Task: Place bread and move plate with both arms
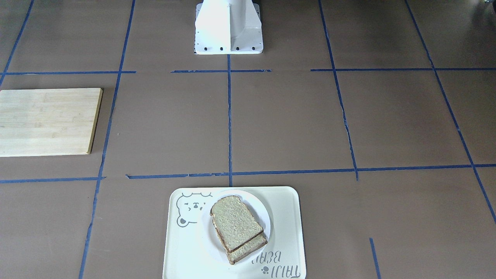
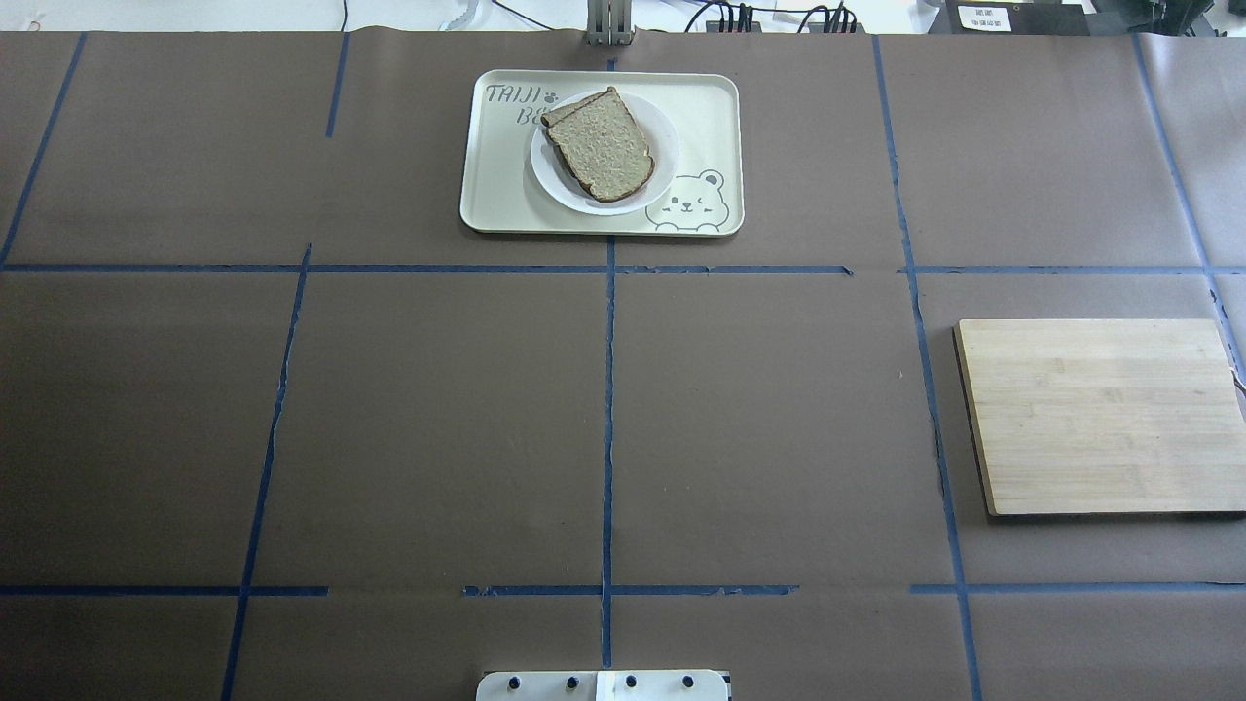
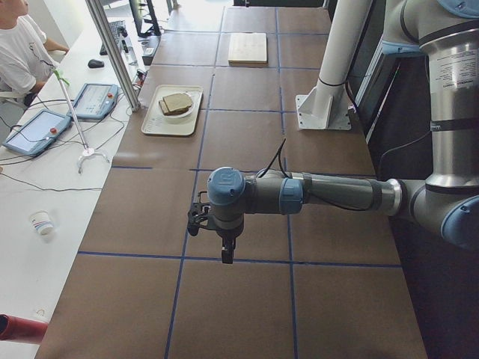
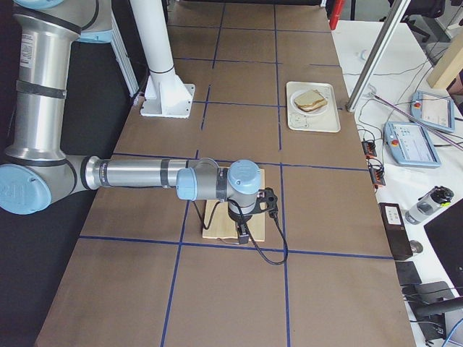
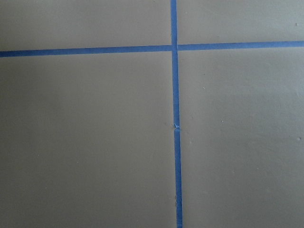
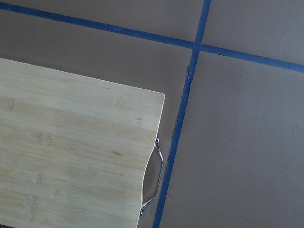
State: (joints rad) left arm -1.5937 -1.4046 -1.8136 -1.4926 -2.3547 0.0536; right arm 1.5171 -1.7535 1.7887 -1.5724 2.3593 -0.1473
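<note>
A slice of brown bread (image 1: 236, 223) (image 2: 601, 146) lies on top of a second like slice on the small white plate (image 1: 261, 211) (image 2: 664, 146). The plate rests on the cream bear tray (image 1: 286, 205) (image 2: 487, 195) at the table's far middle. My left gripper (image 3: 224, 250) hangs over bare table far to the robot's left, seen only in the exterior left view. My right gripper (image 4: 244, 235) hangs over the wooden board's outer end, seen only in the exterior right view. I cannot tell whether either is open or shut. Neither wrist view shows fingers.
A wooden cutting board (image 2: 1100, 414) (image 1: 46, 122) (image 6: 71, 156) with a metal handle lies on the robot's right side. The white pedestal base (image 1: 228, 27) stands at the near middle. Blue tape lines grid the brown table. An operator sits beyond the far edge (image 3: 19, 52).
</note>
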